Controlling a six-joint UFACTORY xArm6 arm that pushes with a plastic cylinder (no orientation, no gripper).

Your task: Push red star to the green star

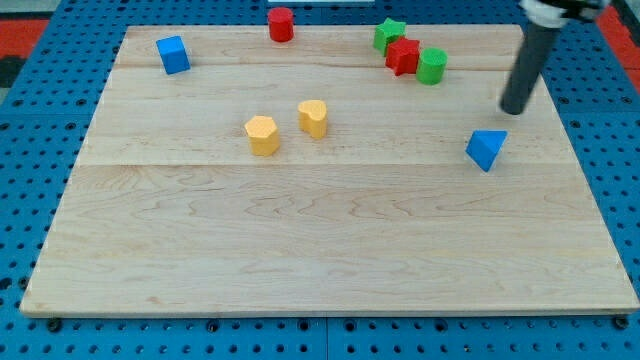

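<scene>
The red star [403, 56] lies near the board's top right, touching the green star [388, 35] on its upper left and a green cylinder [432, 66] on its right. My tip [514, 108] is at the right side of the board, well to the right of and below this cluster, and above the blue triangular block [486, 149]. The tip touches no block.
A red cylinder [281, 24] stands at the top edge. A blue cube [173, 54] sits at the top left. Two yellow blocks [262, 135] [313, 117] lie left of centre. The wooden board [320, 240] rests on a blue pegboard.
</scene>
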